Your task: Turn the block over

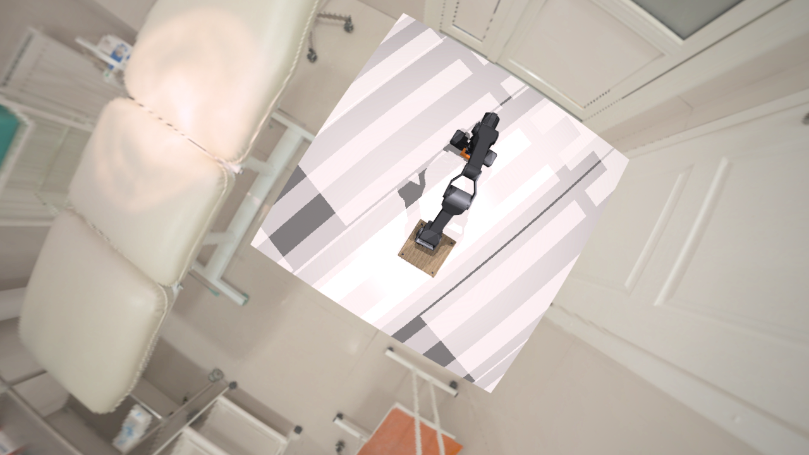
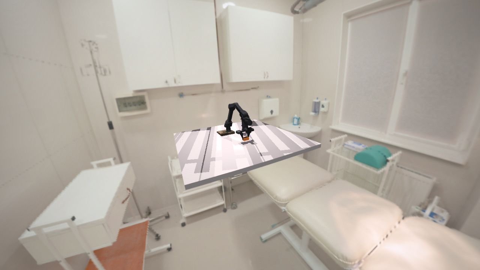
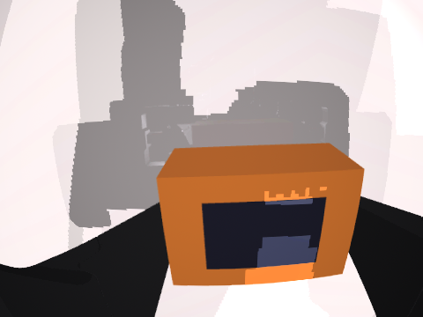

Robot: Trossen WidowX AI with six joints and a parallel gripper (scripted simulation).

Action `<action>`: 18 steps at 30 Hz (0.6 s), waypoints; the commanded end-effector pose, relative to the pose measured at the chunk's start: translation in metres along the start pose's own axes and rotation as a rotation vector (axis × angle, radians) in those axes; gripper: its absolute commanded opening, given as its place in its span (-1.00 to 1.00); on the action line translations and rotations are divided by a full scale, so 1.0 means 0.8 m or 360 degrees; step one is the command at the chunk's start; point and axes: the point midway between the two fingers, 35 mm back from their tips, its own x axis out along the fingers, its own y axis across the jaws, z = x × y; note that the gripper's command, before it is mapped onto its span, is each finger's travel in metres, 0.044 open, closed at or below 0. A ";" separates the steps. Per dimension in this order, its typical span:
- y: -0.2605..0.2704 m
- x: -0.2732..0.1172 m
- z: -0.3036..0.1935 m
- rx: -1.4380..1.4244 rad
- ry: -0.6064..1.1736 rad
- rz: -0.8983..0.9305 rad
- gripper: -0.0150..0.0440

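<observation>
An orange block (image 3: 259, 182) (image 1: 464, 151) (image 2: 246, 138) with a dark marked panel (image 3: 247, 235) on the side facing the wrist camera sits between my two black fingers. My gripper (image 3: 258, 211) (image 1: 463, 148) (image 2: 245, 135) is shut on the block, one finger on each short side. In the exterior view the block hangs just above the striped table (image 2: 214, 161) (image 1: 361, 169), with the arm's shadow on the table beside it. The marked side faces up toward the wrist camera.
The arm stands on a small wooden base plate (image 1: 435, 263) (image 2: 222, 133) near the table's middle. The table carries grey and white stripes. An examination couch (image 2: 335, 208), a white cart (image 2: 198, 198) and a wire trolley (image 2: 362, 167) stand around it.
</observation>
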 end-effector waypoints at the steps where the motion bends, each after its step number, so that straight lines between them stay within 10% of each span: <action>1: 0.000 0.004 -0.002 0.0004 -0.0055 -0.0008 -0.49; 18: 0.000 0.012 -0.001 0.0000 -0.0440 -0.0011 -0.49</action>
